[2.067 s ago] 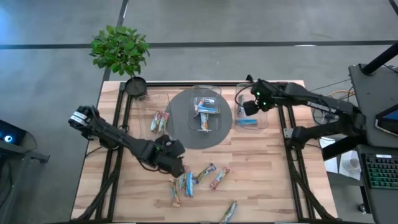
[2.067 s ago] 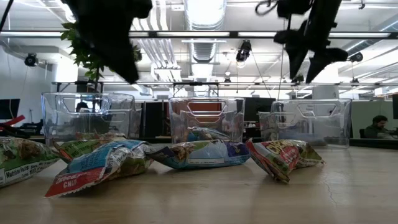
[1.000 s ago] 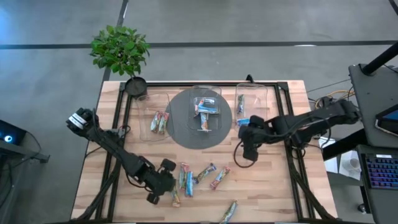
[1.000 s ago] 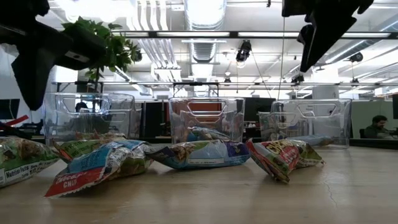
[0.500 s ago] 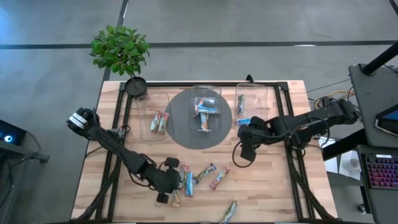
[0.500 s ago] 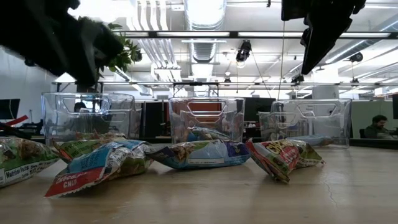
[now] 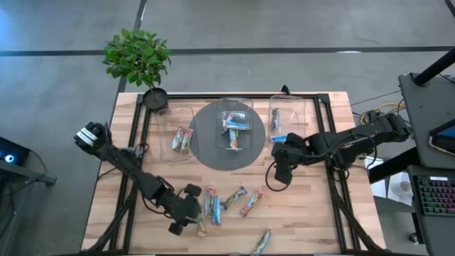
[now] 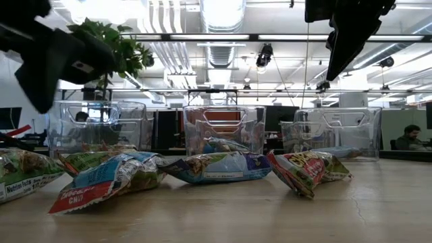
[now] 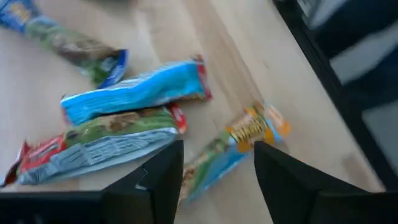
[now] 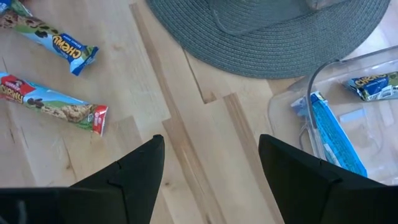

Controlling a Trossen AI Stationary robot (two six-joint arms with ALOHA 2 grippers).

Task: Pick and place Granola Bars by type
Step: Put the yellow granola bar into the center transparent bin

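Several granola bars lie flat on the near middle of the table: a blue one (image 9: 137, 93), a green one (image 9: 99, 140), a yellow-orange one (image 9: 249, 146) and more to their right (image 7: 250, 203). One lies near the front edge (image 7: 261, 242). My left gripper (image 7: 190, 219) is open above the left end of this cluster, and in its wrist view the yellow-orange bar shows between its fingers (image 9: 217, 180), untouched. My right gripper (image 7: 279, 172) is open and empty in front of the right bin (image 7: 288, 121), which holds a blue bar (image 10: 336, 134).
Three clear bins stand along the far side: the left bin (image 7: 181, 135), the middle bin (image 7: 236, 122) on a round grey mat (image 7: 213, 153), and the right bin. Each holds bars. A potted plant (image 7: 137, 58) stands at the far left corner. The bars (image 10: 53, 102) over the mat lie inside the middle bin.
My left gripper has swung a little toward the table's right and back to the left, staying above the cluster of bars. No bar has moved.
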